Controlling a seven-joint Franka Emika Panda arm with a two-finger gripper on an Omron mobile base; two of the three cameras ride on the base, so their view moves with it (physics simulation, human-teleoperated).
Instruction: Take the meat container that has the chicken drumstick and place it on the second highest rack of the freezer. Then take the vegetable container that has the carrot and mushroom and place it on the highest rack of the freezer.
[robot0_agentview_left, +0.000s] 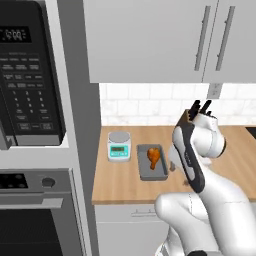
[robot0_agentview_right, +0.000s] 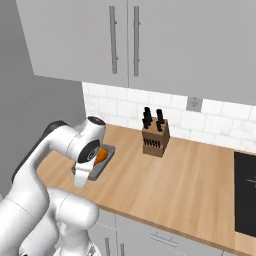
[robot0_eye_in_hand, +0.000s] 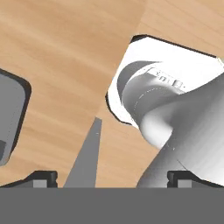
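The meat container (robot0_agentview_left: 151, 162) is a shallow grey tray on the wooden counter, and the orange-brown chicken drumstick (robot0_agentview_left: 155, 157) lies in it. From the right base view, the container (robot0_agentview_right: 106, 159) and drumstick (robot0_agentview_right: 100, 156) sit just behind my hand. My gripper (robot0_agentview_right: 80, 181) hangs low over the counter just beside the tray, on its near right side, pointing down. It is open with nothing between its fingers. The hand view has the open gripper (robot0_eye_in_hand: 114, 178) over bare wood, with the container's corner (robot0_eye_in_hand: 11, 116) at the left edge. The freezer and the vegetable container are out of view.
A small kitchen scale (robot0_agentview_left: 119, 146) stands left of the tray. A knife block (robot0_agentview_right: 155, 137) sits at the back by the tiled wall. A microwave (robot0_agentview_left: 30, 75) and oven (robot0_agentview_left: 35, 210) fill the tall unit on the left. A dark cooktop (robot0_agentview_right: 246, 195) lies far right.
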